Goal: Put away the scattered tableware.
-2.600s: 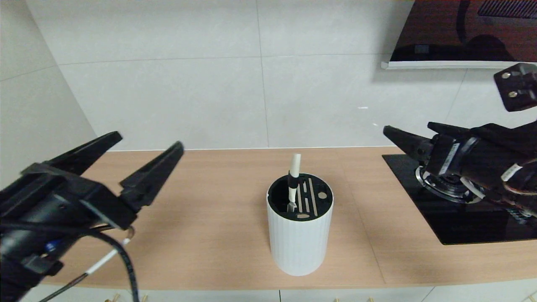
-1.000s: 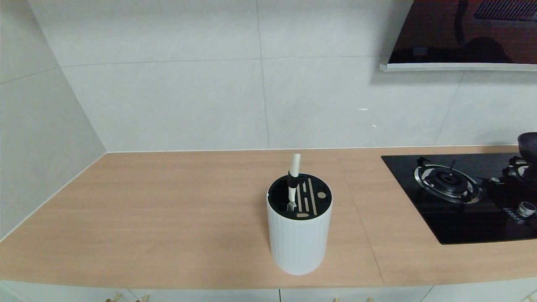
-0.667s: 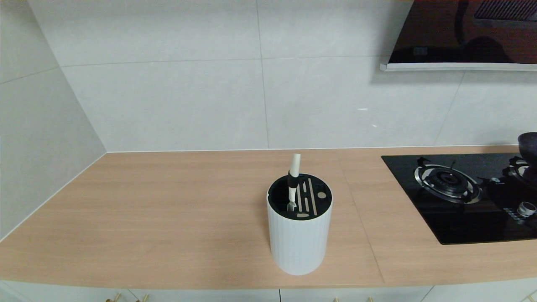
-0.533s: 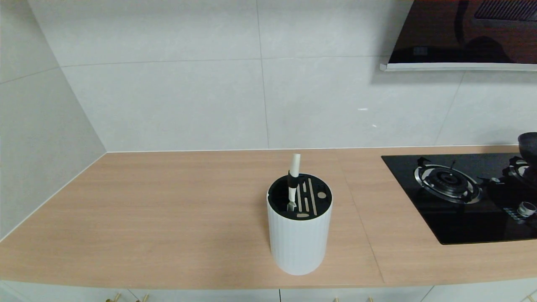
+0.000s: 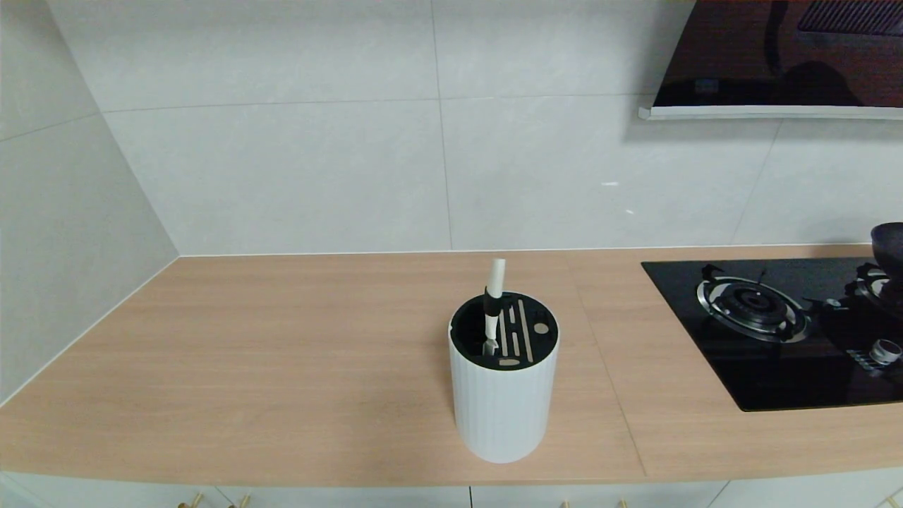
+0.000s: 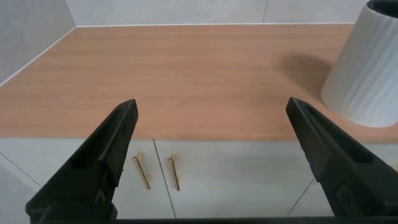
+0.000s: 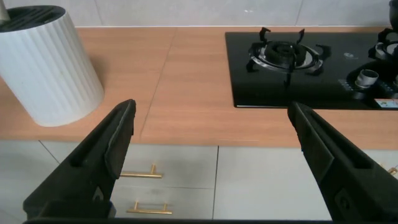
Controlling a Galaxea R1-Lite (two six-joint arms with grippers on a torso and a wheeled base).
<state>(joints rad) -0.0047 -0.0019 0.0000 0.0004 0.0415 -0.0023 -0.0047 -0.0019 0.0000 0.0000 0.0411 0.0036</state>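
Now both arms have pulled back. The left gripper (image 6: 210, 106) and right gripper (image 7: 211, 106) are wide open and empty. The white-handled tool (image 5: 494, 296) stands at 9 o'clock in the white ribbed round holder (image 5: 503, 395), so the job looks done.

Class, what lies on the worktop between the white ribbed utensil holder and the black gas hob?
Only bare wooden worktop, crossed by a thin seam, separates the utensil holder from the gas hob; the head and right wrist views show it.

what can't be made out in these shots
Utensil in the holder: head view; its lower end is sunk inside and too small to tell its kind.
Holder top: left wrist view; cut off by the picture's edge.
Dark vessel by the stove: head view; cut by the right edge, so its shape is unclear.
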